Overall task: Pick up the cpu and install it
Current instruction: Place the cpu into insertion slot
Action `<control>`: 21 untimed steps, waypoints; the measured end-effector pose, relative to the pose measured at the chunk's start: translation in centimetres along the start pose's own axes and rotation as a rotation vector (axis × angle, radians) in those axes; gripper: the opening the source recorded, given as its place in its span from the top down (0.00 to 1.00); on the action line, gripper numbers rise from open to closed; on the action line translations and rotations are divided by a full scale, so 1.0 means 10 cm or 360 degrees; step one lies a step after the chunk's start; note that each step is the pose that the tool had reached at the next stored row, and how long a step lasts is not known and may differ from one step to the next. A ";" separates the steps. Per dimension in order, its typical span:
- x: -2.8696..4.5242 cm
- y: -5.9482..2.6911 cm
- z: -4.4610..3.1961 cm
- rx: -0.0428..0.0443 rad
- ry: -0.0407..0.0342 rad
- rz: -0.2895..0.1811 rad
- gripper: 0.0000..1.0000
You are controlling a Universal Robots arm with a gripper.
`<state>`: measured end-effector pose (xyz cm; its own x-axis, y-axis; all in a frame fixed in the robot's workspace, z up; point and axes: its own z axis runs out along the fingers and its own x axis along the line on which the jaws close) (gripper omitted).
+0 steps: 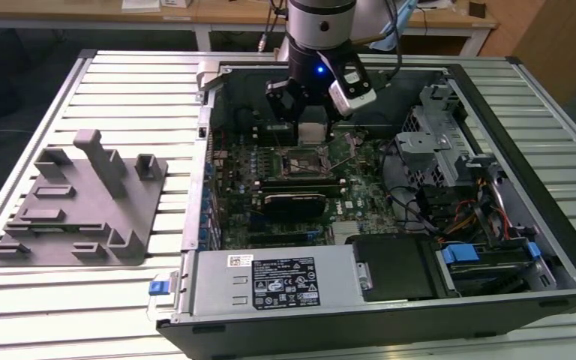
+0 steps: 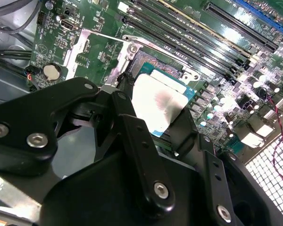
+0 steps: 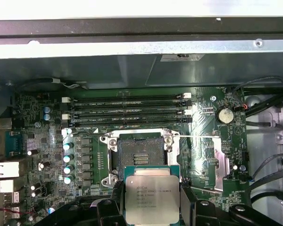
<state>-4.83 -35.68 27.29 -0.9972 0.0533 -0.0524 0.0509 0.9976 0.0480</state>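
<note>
— Socket [image 3: 139, 157], which way from the end effector [image 3: 153, 194]?
— Just beyond its tips, open and bare, lower down on the motherboard [image 3: 52, 141].
— And the cpu [image 3: 152, 200]?
— Clenched between the two fingers [image 3: 187, 203] by opposite edges, lying flat, metal top up, at the socket's near edge, not seated; seemingly clear of the board.

Robotics lab: slotted aluminium surface [image 1: 118, 90], open PC case [image 1: 368, 326] under the pincer [image 1: 311, 127], grey fixture [image 1: 78, 202] well off to its side, wooden desks [image 1: 228, 9] beyond.
</note>
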 end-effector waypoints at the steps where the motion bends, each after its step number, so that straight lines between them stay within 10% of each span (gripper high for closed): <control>1: 0.000 0.000 0.000 0.0000 0.0000 0.0000 0.45; 21: 0.000 0.000 0.000 0.0009 -0.0008 0.0175 0.45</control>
<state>-4.83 -35.68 27.29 -0.9853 0.1628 -0.0523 0.1603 0.9859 0.0480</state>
